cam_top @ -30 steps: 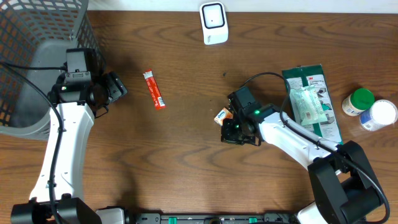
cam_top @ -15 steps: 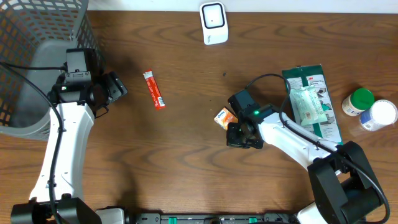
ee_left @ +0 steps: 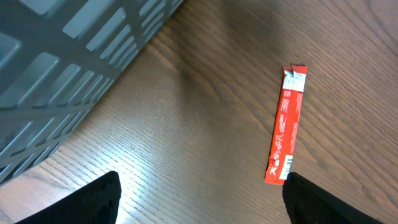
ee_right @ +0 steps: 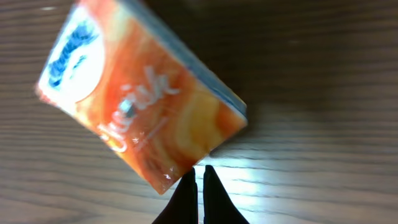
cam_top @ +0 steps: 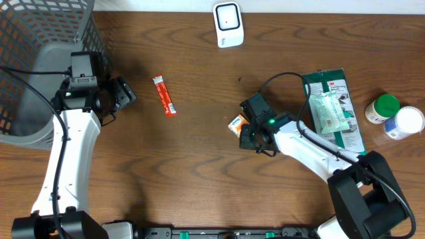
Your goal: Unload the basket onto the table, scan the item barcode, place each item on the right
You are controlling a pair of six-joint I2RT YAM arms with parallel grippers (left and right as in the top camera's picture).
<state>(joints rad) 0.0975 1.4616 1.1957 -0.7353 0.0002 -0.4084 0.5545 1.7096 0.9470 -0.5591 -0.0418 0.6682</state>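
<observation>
Pinching my right gripper [ee_right: 199,190] shut on nothing, I have its tips just beside the orange tissue pack [ee_right: 143,99], which lies on the table [cam_top: 199,166]. My left gripper [ee_left: 202,196] hangs wide open near the red sachet [ee_left: 285,134].

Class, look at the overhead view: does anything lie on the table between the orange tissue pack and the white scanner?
Nothing visible does. Bare table runs from the tissue pack to the scanner; the red sachet lies well left.
</observation>
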